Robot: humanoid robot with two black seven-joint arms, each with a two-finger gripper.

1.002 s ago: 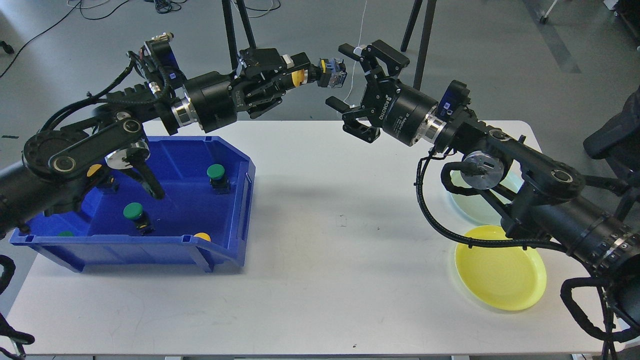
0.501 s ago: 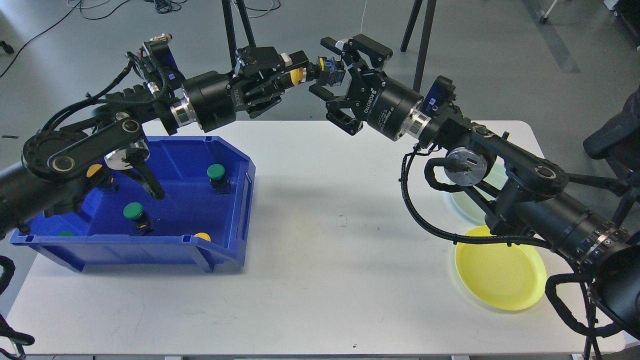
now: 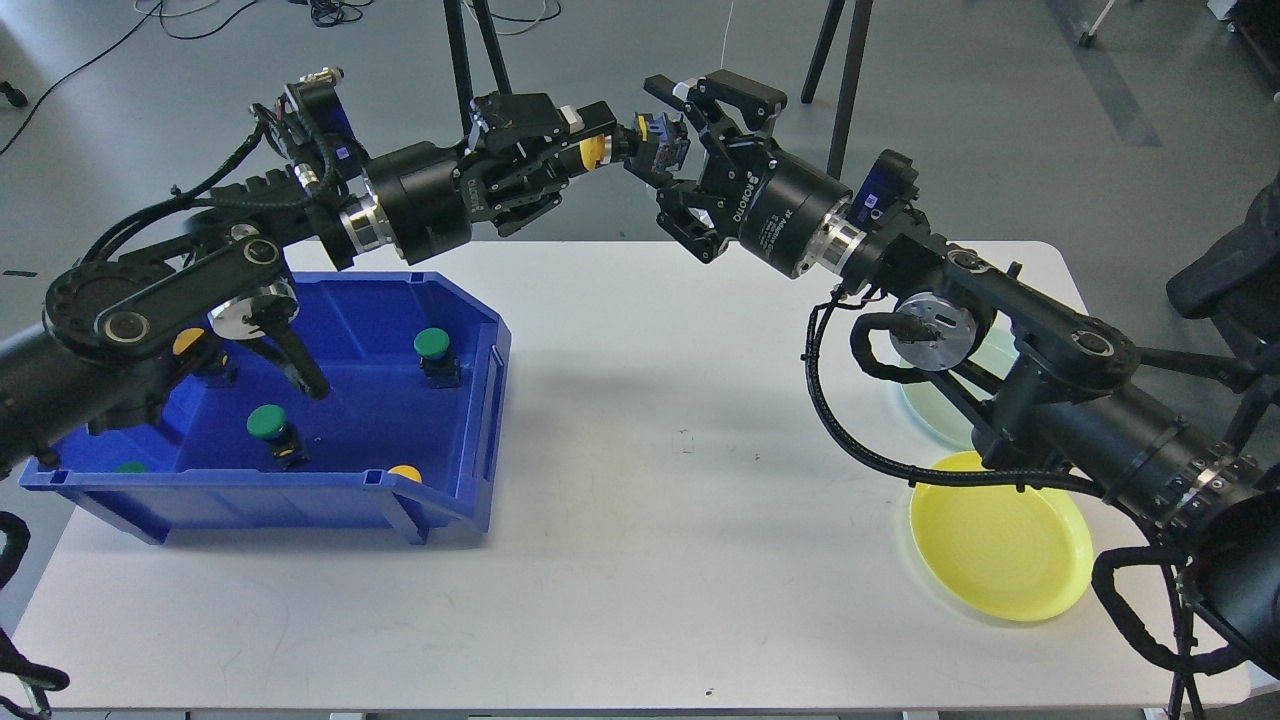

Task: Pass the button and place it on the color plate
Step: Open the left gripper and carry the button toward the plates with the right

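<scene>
Yellow-capped button (image 3: pixel 640 148) sits high above the counter (image 3: pixel 640 520), clamped in the left gripper (image 3: pixel 612 147). The right gripper (image 3: pixel 668 140) closes around its far end (whether it touches is unclear). Below lie a blue bin (image 3: pixel 450 510) and yellow plate (image 3: pixel 1000 545).

Grey floor (image 3: pixel 1000 90) all round, smooth and evenly lit. Black tripod legs (image 3: pixel 850 80) standing behind a white table (image 3: pixel 640 560). Loose black cables (image 3: pixel 330 12) trailing across the far floor.
</scene>
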